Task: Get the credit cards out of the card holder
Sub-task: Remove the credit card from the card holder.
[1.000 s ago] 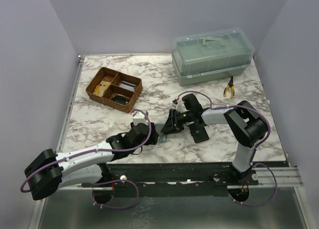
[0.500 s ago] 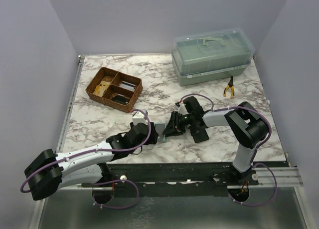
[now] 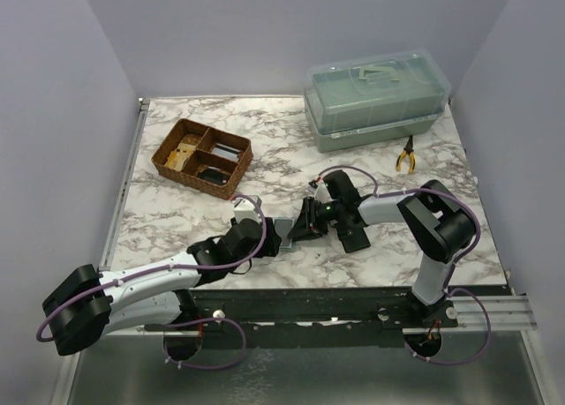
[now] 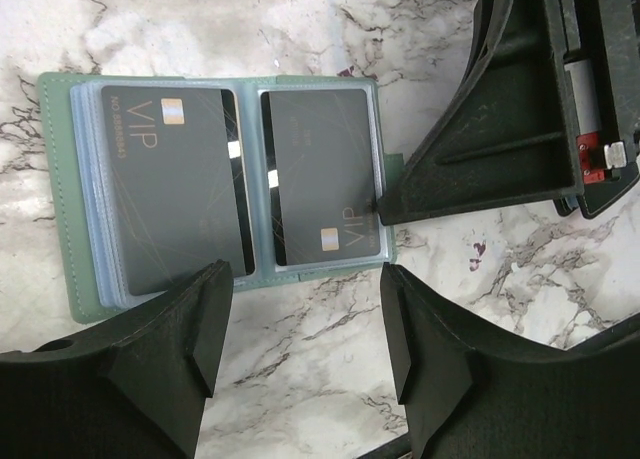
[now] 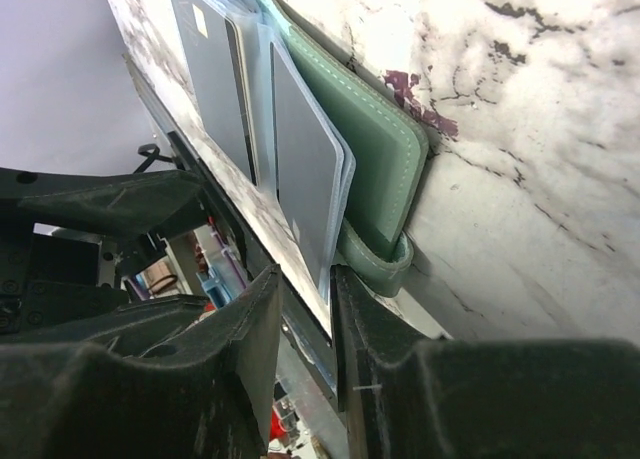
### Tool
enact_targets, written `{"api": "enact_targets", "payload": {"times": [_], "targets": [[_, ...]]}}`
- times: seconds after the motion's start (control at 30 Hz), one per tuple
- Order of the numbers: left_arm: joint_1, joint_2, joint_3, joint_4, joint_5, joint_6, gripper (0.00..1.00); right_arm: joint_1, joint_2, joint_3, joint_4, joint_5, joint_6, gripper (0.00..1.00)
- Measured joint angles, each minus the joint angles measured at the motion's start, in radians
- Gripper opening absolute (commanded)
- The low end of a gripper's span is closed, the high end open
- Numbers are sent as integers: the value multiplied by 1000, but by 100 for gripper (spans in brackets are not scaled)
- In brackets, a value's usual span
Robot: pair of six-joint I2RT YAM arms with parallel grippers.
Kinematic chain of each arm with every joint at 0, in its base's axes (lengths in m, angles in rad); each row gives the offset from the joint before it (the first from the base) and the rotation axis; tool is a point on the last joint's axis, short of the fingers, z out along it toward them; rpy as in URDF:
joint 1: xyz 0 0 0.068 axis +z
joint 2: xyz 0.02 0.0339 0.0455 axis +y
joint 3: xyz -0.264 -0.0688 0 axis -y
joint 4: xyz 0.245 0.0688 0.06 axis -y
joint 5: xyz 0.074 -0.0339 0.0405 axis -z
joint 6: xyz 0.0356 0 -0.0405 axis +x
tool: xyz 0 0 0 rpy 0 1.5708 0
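Left pincer [image 4: 305,289] spread by card holder [image 4: 58,179] showing "VIP" credit cards [image 4: 170,189]; right pincer [image 5: 308,297] at its edge, grip unclear

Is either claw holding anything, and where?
The right gripper straddles the outer edge of the right-hand card sleeve in the card holder; whether it grips cannot be told. The left gripper, open, holds nothing.

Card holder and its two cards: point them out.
card holder [image 4: 58,199], left wrist view, green left border.
left card [image 4: 170,189], left wrist view, card centre.
right card [image 4: 320,174], left wrist view, card centre.
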Motion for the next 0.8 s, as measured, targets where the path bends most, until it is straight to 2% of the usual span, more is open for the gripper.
{"api": "enact_targets", "payload": {"times": [0.33, 0.5, 0.57, 0.73, 0.8], "targets": [[0, 2, -19, 50, 62, 47, 72, 0, 0, 31, 6, -22, -51, 28], [0, 49, -19, 73, 73, 92, 73, 0, 16, 46, 10, -40, -66, 28], [0, 82, -17, 74, 74, 102, 78, -1, 20, 47, 10, -44, -71, 28], [1, 147, 17, 82, 74, 119, 80, -3, 27, 47, 10, -50, -77, 28], [1, 159, 30, 83, 74, 122, 85, -3, 28, 48, 10, -53, -78, 28]]}}
